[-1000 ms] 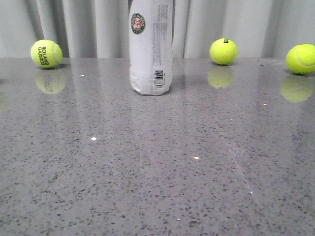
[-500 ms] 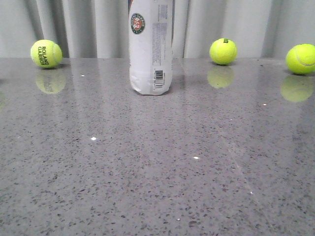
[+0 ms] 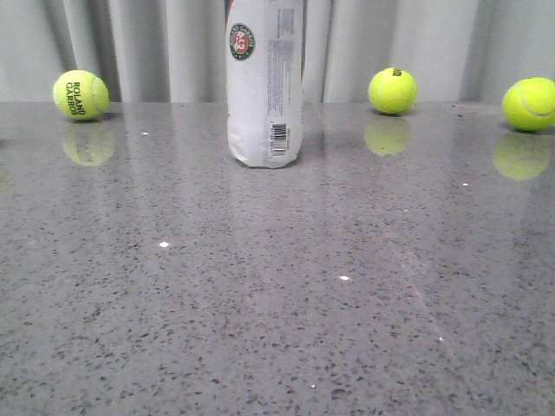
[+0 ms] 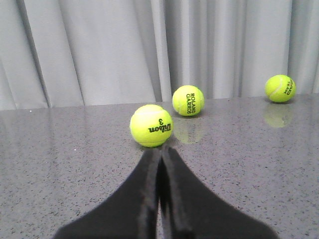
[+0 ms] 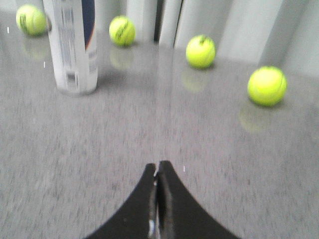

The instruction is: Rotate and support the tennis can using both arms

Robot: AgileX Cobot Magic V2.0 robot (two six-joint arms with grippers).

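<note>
Well apart from upright tennis can (image 3: 265,82), both hands (image 4: 160,152) (image 5: 158,167) pressed together.

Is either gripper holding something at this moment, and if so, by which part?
Nothing is held. The left gripper and right gripper are both shut on nothing; the tennis can stands untouched on the table.

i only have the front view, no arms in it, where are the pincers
Observer: The left pincer is shut, holding nothing.
Operator: what's ahead of it
Observer: A ball marked Wilson 3 sits just beyond its tips.
Operator: and the right one
Observer: The right pincer is shut too, over bare table, apart from the tennis can, which stands upright.
</note>
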